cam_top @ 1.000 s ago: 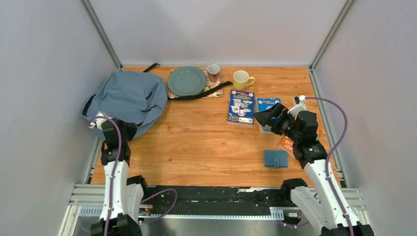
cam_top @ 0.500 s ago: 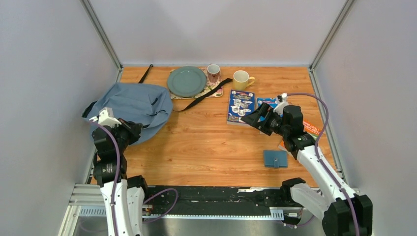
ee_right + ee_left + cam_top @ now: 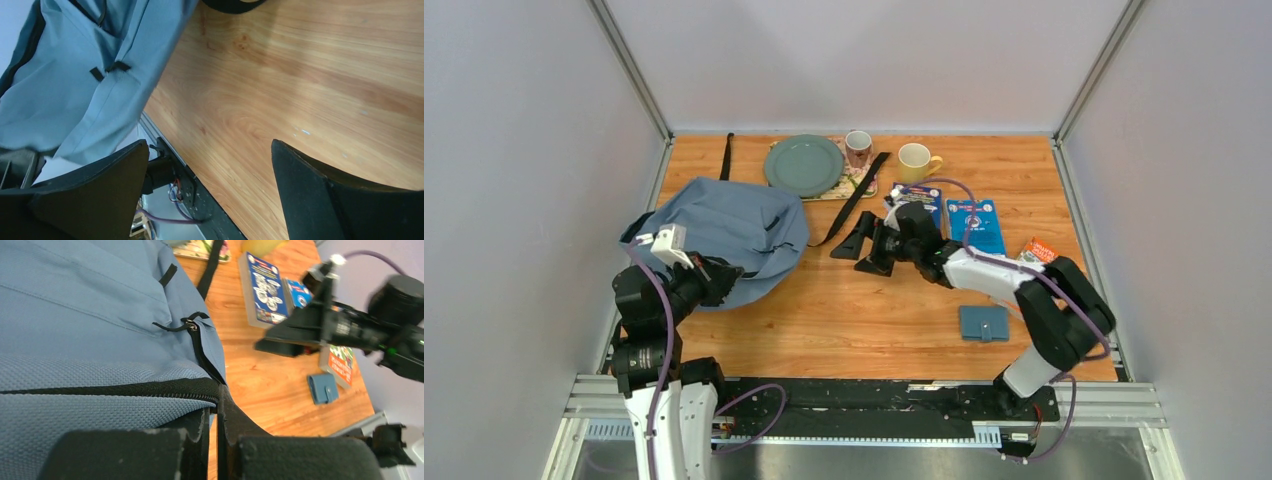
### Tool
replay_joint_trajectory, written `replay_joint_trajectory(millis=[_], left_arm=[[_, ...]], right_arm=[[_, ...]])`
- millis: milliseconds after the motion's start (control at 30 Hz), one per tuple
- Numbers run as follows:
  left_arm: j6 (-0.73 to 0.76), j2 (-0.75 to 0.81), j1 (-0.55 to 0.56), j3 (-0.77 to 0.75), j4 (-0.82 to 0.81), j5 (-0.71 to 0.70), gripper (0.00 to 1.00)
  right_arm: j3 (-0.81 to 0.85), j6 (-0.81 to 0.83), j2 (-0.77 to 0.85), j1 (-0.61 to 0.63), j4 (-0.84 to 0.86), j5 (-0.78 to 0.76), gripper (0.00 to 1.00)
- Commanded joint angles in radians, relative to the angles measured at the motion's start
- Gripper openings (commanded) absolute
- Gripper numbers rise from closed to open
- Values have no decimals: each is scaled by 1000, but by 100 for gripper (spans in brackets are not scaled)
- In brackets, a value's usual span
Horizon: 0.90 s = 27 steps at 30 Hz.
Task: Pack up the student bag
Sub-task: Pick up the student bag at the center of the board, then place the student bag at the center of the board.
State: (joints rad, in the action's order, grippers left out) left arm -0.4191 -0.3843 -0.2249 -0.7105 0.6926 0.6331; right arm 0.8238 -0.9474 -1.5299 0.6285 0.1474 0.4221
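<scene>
Left gripper [image 3: 214,412] clamped on the student bag [image 3: 734,225] at its zipper edge; bag sits table-left. Right gripper [image 3: 862,245] jaws wide, nothing held, just right of the bag, black strap [image 3: 854,200] beside it. Plate [image 3: 804,165], patterned mug [image 3: 858,148] and yellow mug [image 3: 916,160] behind. Bag interior hidden. Book [image 3: 929,195] partly behind the right arm.

Grey-blue student bag [image 3: 734,225], green plate [image 3: 804,165], yellow mug [image 3: 914,160]
</scene>
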Motion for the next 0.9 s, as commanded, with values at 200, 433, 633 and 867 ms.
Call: replay_joint_trajectory(millis=[200,433,633,867], left_arm=[[146,53,88,-61,-13,230,0],[212,73,142,-78,34,226,0],[210,81,151,-80,25,198,0],[113,85,150,-43,-122,351,0]], right_arm=[[166,-241,-269,99,329,-11,95],[189,-415,-443,115,592,26,68],[107,-328,-311,116,577,-61,12],[38,-59,32,129,237,-229,0]])
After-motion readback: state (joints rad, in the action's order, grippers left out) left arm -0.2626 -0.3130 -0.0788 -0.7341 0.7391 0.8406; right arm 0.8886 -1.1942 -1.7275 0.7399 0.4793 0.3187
